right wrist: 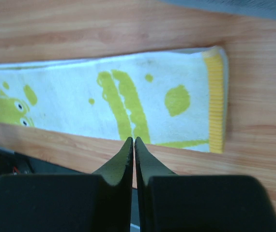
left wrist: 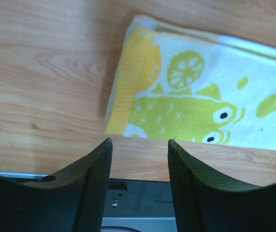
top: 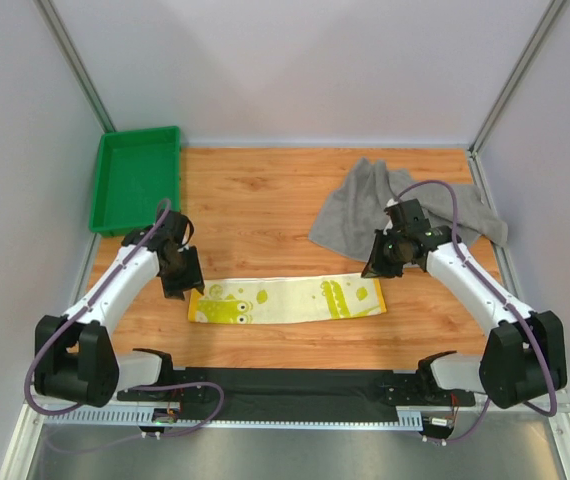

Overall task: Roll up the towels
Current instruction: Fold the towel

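Top external: hovering the left claw (left wrist: 140, 145), spread and empty, at the nine o'clock end of the flat printed towel (top: 285, 300), poising the right claw (right wrist: 133, 141), pressed together on nothing, at its three o'clock end, leaving the grey towel (top: 355, 215) crumpled at one o'clock, rolling neither yet.

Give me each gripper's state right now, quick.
Left gripper: open, holding nothing, by the printed towel's left end.
Right gripper: shut, empty, by that towel's right end.
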You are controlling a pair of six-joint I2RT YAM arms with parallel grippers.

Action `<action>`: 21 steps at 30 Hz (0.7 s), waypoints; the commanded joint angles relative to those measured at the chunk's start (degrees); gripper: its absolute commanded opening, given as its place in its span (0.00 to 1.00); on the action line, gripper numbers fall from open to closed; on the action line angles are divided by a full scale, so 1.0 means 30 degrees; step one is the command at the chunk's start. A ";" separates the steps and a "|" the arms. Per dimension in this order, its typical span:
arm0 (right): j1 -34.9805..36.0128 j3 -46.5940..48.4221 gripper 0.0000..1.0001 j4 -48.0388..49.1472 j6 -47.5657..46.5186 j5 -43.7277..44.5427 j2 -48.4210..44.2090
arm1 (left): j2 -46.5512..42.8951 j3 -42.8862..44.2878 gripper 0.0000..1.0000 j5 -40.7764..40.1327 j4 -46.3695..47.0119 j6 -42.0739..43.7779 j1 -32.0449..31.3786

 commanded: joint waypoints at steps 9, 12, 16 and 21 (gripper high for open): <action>-0.0133 -0.1842 0.00 0.0144 0.0491 -0.0820 0.3121 | 0.0239 -0.3911 0.52 0.3939 0.3948 -0.2929 -0.0323; -0.0602 -0.2486 0.00 0.0612 0.1050 -0.0411 0.3853 | 0.0532 -0.4411 0.52 0.3530 0.4272 -0.3076 -0.0294; -0.1334 -0.3541 0.00 0.1053 0.1256 0.0088 0.4412 | 0.0971 -0.4530 0.51 0.2799 0.4391 -0.3135 -0.0323; -0.1776 -0.4099 0.00 0.1084 0.1374 0.0760 0.4090 | 0.1675 -0.4325 0.51 0.2065 0.4449 -0.3135 -0.0235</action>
